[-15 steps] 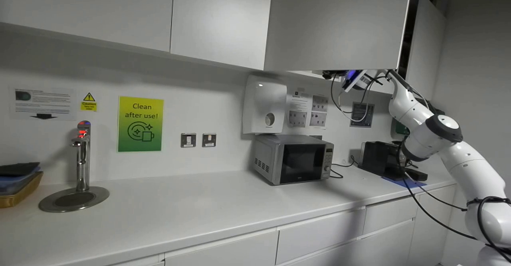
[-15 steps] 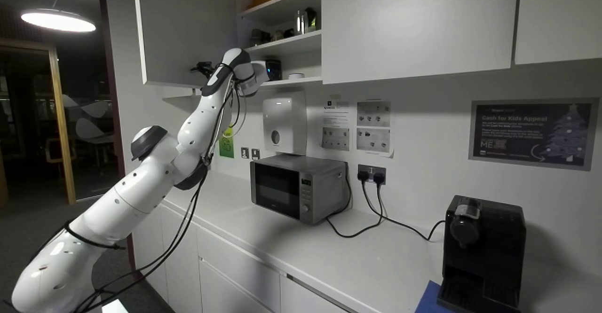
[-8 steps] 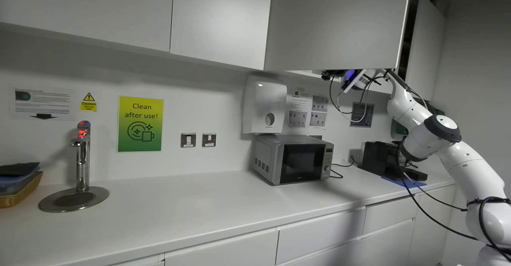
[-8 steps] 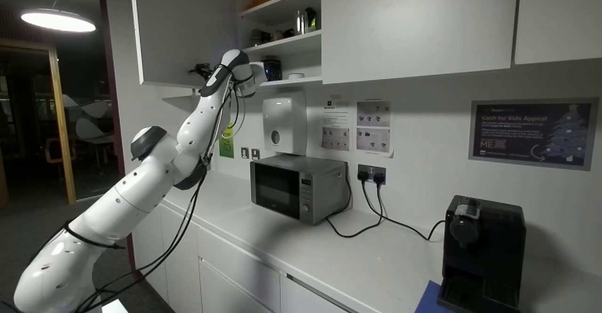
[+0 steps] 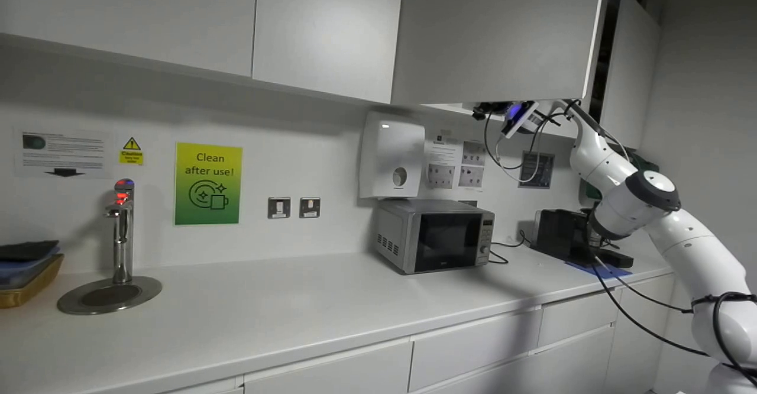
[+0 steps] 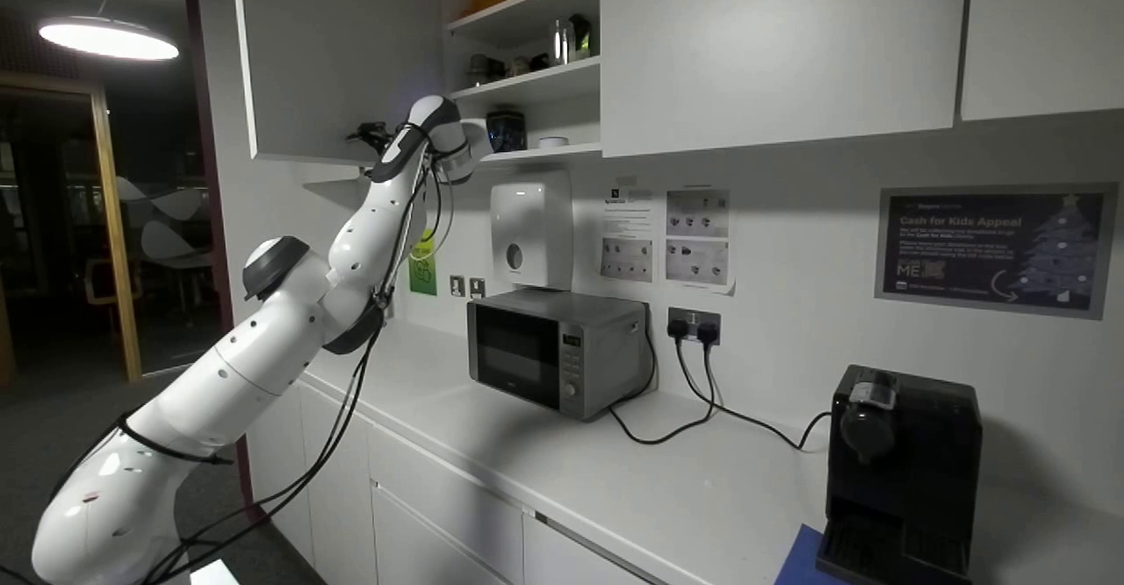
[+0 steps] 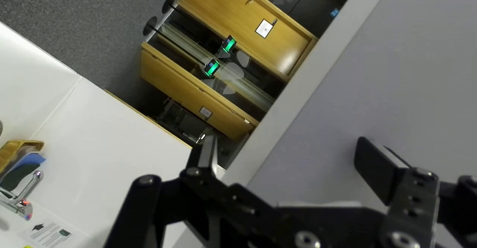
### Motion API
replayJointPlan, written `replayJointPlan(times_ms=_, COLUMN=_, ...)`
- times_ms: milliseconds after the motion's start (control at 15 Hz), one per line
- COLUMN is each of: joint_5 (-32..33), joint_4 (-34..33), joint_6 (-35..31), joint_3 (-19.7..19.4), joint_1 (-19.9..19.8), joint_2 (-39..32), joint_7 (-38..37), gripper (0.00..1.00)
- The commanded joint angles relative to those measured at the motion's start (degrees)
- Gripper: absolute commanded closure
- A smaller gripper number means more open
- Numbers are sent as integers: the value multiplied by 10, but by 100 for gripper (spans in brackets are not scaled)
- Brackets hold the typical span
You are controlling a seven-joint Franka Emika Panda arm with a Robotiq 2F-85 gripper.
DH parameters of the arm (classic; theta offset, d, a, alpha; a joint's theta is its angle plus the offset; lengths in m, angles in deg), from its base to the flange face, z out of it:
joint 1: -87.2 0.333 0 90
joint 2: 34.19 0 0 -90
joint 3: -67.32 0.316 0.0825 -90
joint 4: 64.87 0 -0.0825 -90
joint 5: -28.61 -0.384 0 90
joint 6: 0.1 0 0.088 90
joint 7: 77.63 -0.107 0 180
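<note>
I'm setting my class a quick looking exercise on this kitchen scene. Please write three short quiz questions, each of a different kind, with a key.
1. Multiple choice: what is on the wall just above the microwave?
a) the chrome tap
b) the white dispenser
c) the Cash for Kids Appeal poster

2. True or false: the gripper is fully shut.

3. Fill in the missing word: the yellow-green sign says "Clean after ___!"

Key:
1. b
2. False: in the wrist view its fingers stand apart, beside the open cabinet door.
3. use
</note>
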State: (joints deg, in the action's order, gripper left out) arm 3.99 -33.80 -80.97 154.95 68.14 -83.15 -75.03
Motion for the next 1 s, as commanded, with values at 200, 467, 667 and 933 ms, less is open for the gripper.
replayJointPlan(times_ms=200, joint_5=11, joint_4=-33, joint_6=19, joint_3=-12, joint_1=27, joint_2=-3, joint_7=-19, gripper=0)
replayJointPlan(times_ms=467, joint_5=10, joint_4=-33, joint_6=19, joint_3=-17, joint_1=35, joint_2=-5, joint_7=-21, gripper=0)
replayJointPlan(times_ms=667, joint_5=13, joint_4=-34, joint_6=17, joint_3=-25, joint_1=37, joint_2=-3, joint_7=-23, gripper=0)
replayJointPlan(times_ms=933, joint_5=39, joint_4=-34, joint_6=12, joint_3=-46, joint_1=19, joint_2=14, joint_7=-42, gripper=0)
